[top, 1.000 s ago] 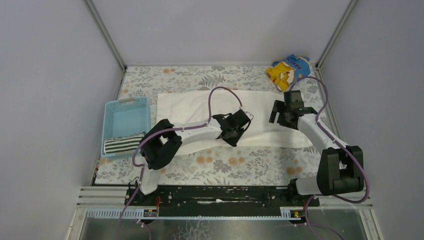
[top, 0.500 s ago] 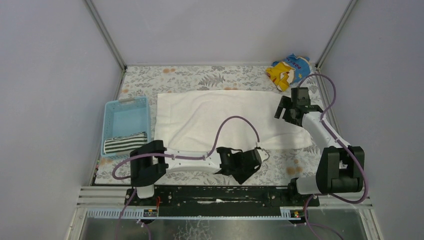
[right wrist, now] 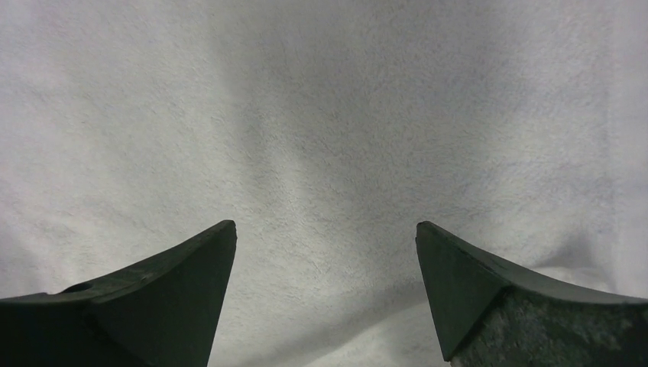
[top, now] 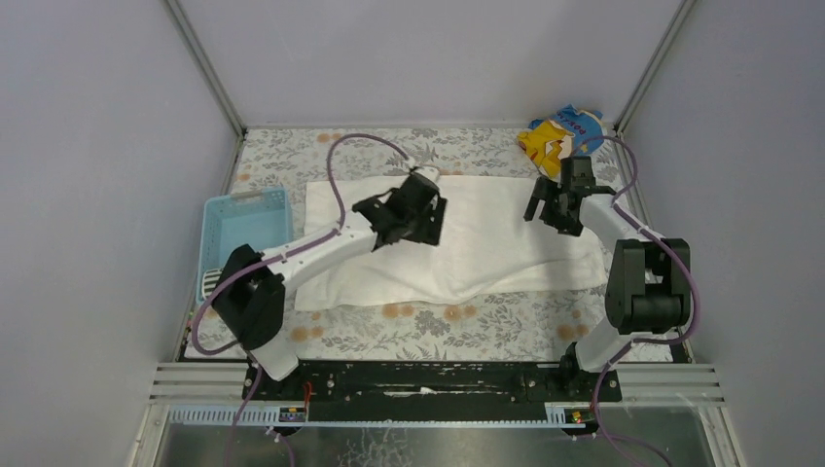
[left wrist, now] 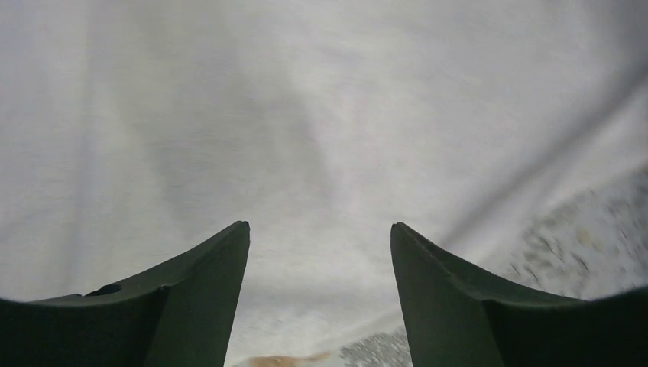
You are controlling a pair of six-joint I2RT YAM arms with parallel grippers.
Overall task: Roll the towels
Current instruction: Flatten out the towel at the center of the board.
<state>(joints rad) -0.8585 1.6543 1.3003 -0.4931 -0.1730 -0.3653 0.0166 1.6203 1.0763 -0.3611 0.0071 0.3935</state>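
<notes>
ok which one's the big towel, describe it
On the floral table, between the blue basket at left and the crumpled yellow-and-blue cloth in the far right corner, lies the white towel. It alone is plain, spread flat and the largest.

Lit evenly and softly from overhead in the top view: bright, without glare, with only faint, diffuse shadows on the large plain white terry towel [top: 486,248] and the floral-patterned tabletop [top: 438,321]. Sharp from edge to edge there. Smeared by motion blur in the left wrist view, greyer and dimmer overall. Crisp in the right wrist view, terry loops resolved, soft shading along the folds.
</notes>
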